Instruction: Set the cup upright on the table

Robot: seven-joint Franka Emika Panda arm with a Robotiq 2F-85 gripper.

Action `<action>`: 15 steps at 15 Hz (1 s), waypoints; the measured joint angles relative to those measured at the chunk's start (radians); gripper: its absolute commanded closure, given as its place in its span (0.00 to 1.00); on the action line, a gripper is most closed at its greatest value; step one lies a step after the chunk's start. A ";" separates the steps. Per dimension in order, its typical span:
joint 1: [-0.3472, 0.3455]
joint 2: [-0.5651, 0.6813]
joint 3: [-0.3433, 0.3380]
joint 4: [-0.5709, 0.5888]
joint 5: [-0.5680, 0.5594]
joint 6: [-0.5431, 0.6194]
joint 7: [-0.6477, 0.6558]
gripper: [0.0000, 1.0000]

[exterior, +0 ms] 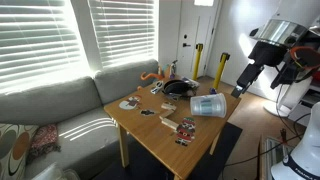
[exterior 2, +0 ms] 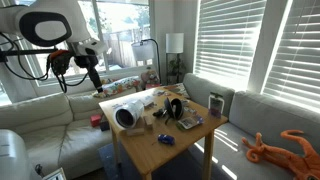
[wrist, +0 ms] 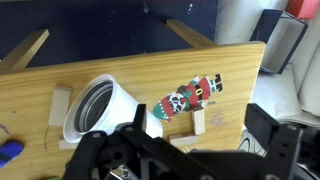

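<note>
The cup [exterior: 208, 104] is a pale translucent tumbler lying on its side on the light-brown wooden table [exterior: 165, 143], near one edge. It also shows in an exterior view [exterior 2: 127, 114], mouth facing the camera, and in the wrist view [wrist: 105, 108]. My gripper [exterior: 243, 88] hangs in the air beside the table, off its edge and above the cup's level, apart from it. It also shows in an exterior view [exterior 2: 94, 82]. In the wrist view the gripper [wrist: 200, 125] is open and empty, with the cup just left of its fingers.
A dark round dish [exterior: 178, 87] sits mid-table among small items. A flat Christmas figure [wrist: 192, 93] and small wooden blocks [wrist: 198, 121] lie next to the cup. A grey sofa [exterior: 50, 110] runs along the table's far sides. An orange toy [exterior 2: 280, 148] lies on the sofa.
</note>
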 measured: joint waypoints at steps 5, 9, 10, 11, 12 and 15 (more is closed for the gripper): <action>0.000 -0.001 0.000 0.001 0.000 0.000 0.000 0.00; -0.022 -0.003 0.007 0.000 -0.009 0.036 0.006 0.00; -0.045 -0.007 0.010 -0.001 -0.014 0.069 0.014 0.00; -0.071 -0.012 0.010 -0.001 -0.016 0.097 0.024 0.00; -0.097 -0.019 0.006 -0.004 -0.016 0.119 0.037 0.00; -0.167 -0.049 -0.003 -0.031 -0.015 0.145 0.106 0.00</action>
